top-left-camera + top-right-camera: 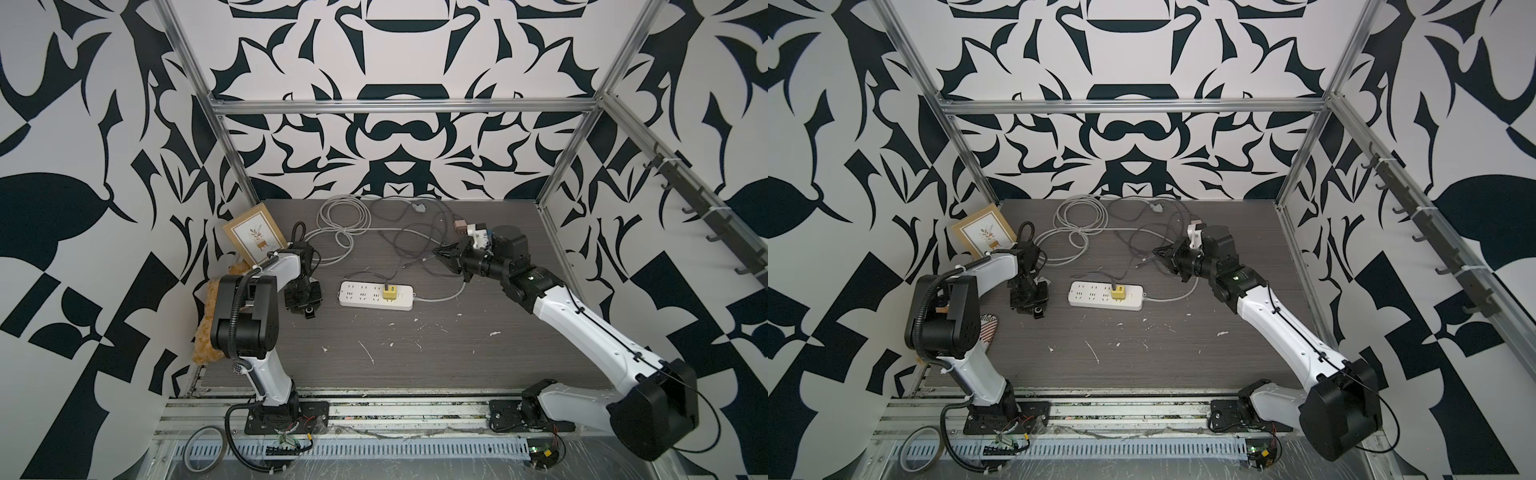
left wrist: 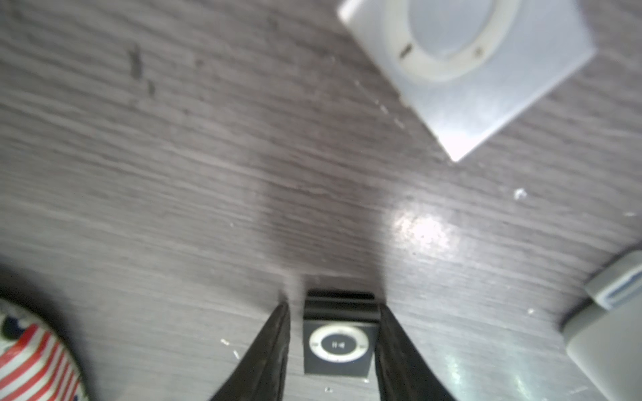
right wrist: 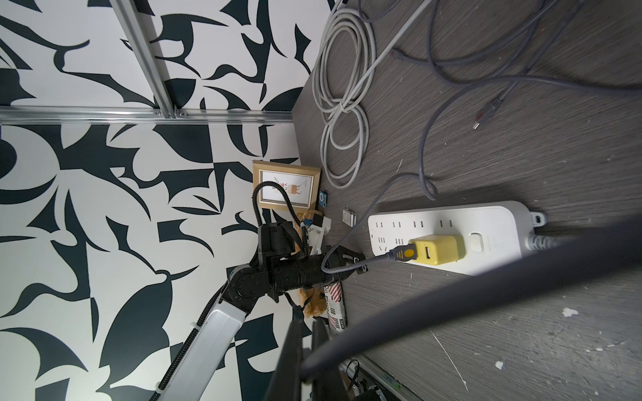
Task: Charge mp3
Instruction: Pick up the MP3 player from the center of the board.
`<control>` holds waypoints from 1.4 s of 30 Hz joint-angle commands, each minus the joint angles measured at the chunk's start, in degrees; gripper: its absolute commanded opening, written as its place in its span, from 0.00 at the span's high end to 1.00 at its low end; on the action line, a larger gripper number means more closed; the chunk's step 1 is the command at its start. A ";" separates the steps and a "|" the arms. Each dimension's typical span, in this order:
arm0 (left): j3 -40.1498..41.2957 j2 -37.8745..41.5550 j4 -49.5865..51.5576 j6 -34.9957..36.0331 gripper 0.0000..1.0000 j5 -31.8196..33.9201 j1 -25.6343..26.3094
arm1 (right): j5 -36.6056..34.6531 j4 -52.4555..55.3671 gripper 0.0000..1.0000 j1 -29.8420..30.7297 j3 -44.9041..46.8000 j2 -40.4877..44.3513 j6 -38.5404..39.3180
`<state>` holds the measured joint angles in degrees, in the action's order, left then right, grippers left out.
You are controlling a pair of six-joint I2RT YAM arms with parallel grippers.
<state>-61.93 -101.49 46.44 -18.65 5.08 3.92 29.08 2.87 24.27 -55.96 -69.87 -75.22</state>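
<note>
Another player (image 3: 323, 199), a tiny bright-blue square, shows only in the right wrist view, lying by the picture frame's corner; the left arm hides it in both top views. My left gripper (image 2: 333, 306) points down at the table, open around the mp3, a small dark player (image 2: 338, 347) with a pale ring. One finger touches that player and a gap shows at the other. My right gripper (image 1: 436, 252) (image 3: 308, 324) is shut on a dark grey cable (image 3: 451, 295) above the table. A yellow charger (image 1: 390, 293) sits in the white power strip (image 1: 357, 296) with a USB plug in it.
A silver player (image 2: 469, 76) lies near the dark one. A picture frame (image 1: 254, 237) leans in the back left corner, with a brown plush toy and a striped packet (image 2: 31, 361) beside the left arm. Coiled pale cable (image 1: 343, 224) and loose grey cables cover the back.
</note>
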 commanded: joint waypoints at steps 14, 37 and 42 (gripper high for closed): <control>3.04 1.46 -2.82 -2.42 0.71 -1.15 0.03 | -0.23 -2.79 1.00 0.34 -0.01 1.14 -0.10; 3.62 39.80 -24.28 -29.70 0.96 -55.90 6.63 | -15.51 -5.33 1.00 19.54 -13.54 -5.59 26.71; 3.66 40.41 -27.63 -32.37 0.97 -55.77 8.17 | -16.61 -6.50 1.00 22.85 -16.37 -8.76 27.95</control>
<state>-58.46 -61.52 22.70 -47.33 -48.05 11.49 14.81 -0.64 45.69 -69.01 -78.52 -50.61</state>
